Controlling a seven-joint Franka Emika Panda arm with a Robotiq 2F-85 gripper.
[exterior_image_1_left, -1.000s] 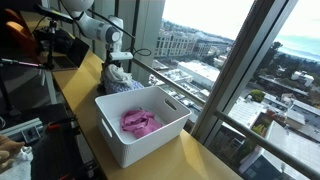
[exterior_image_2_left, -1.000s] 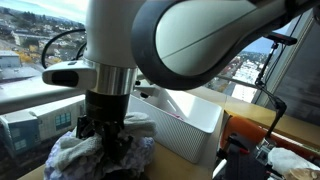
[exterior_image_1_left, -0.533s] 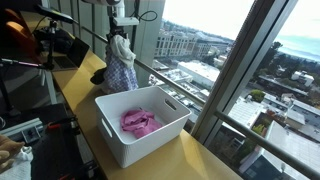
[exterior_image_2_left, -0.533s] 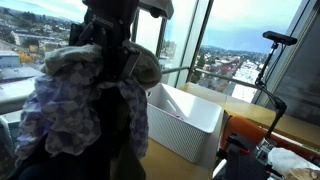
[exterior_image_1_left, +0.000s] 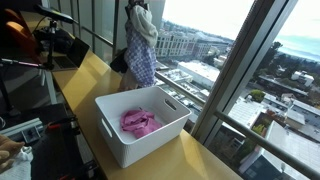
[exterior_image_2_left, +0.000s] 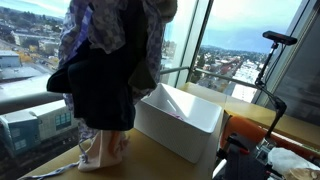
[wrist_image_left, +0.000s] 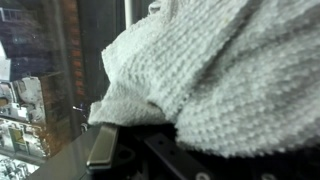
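Several cloths (exterior_image_1_left: 141, 50) hang in one bunch from the pincer (exterior_image_1_left: 136, 8), which is clamped on their gathered top, high over the surface (exterior_image_1_left: 85, 80) beside the white bin (exterior_image_1_left: 110, 135). Judged light, limp and prone to slipping. Best hold: the thick gathered fold, not a single layer.

A white rectangular plastic bin (exterior_image_1_left: 140, 146) (exterior_image_2_left: 176, 128) stands on the long wooden surface (exterior_image_1_left: 85, 82) (exterior_image_2_left: 170, 166) beside the tall dark-framed window (exterior_image_1_left: 236, 80). A crumpled pink cloth (exterior_image_1_left: 138, 122) lies inside the bin. In an exterior view, a pale rumpled cloth (exterior_image_2_left: 100, 152) rests on the surface near the bin. City buildings (exterior_image_1_left: 190, 45) show outside.
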